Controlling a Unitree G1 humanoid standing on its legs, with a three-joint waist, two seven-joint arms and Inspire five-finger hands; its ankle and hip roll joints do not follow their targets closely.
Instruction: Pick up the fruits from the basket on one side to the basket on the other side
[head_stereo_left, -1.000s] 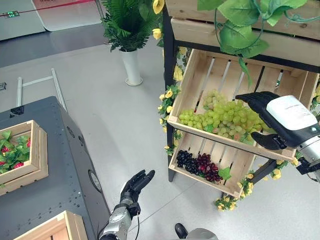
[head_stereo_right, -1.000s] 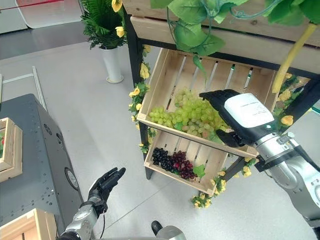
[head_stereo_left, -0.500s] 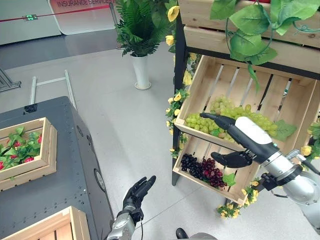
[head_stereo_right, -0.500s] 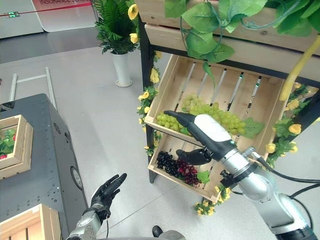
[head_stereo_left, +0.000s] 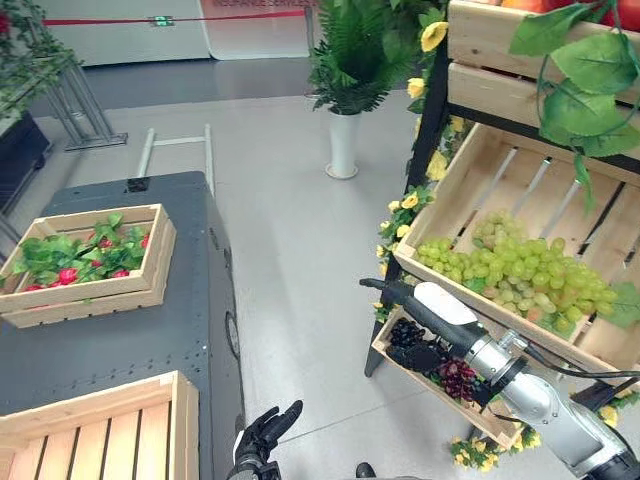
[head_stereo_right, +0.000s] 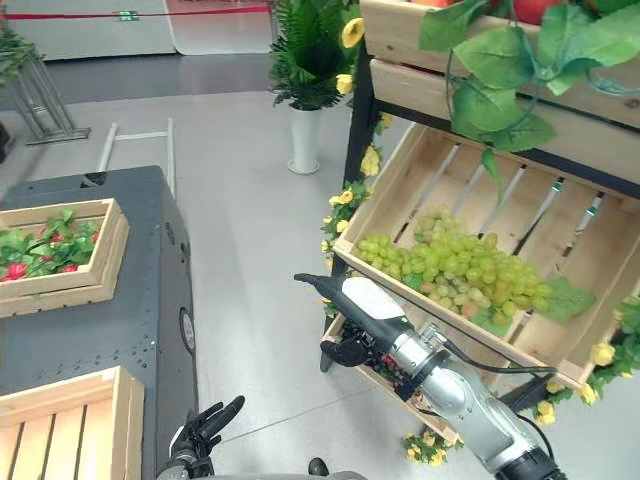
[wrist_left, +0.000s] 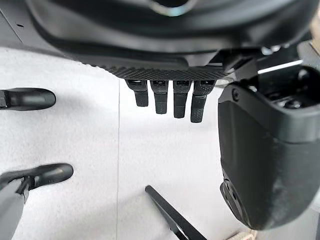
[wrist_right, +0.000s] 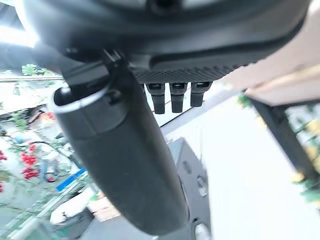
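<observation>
A heap of green grapes (head_stereo_left: 520, 272) lies in the upper slanted wooden crate (head_stereo_left: 520, 180) of the stand on my right. Dark grapes (head_stereo_left: 440, 365) lie in the lower crate (head_stereo_left: 470, 415). My right hand (head_stereo_left: 430, 310) hangs in front of the stand, just outside the crates' front rims, level with the gap between them. Its fingers (wrist_right: 172, 95) are straight and hold nothing. Low by the cabinet's corner, my left hand (head_stereo_left: 262, 432) is open, its fingers (wrist_left: 167, 97) stretched over bare floor.
A dark grey cabinet (head_stereo_left: 120, 340) on my left carries a crate of leaves and red fruit (head_stereo_left: 85, 260) and an empty slatted crate (head_stereo_left: 100, 430). A potted fern (head_stereo_left: 345, 130) stands behind. Yellow flowers and leaves trim the stand.
The camera has swung left. My right hand has drawn back out of the green-grape crate, down and to the left, with nothing in it. The left hand stays open.
</observation>
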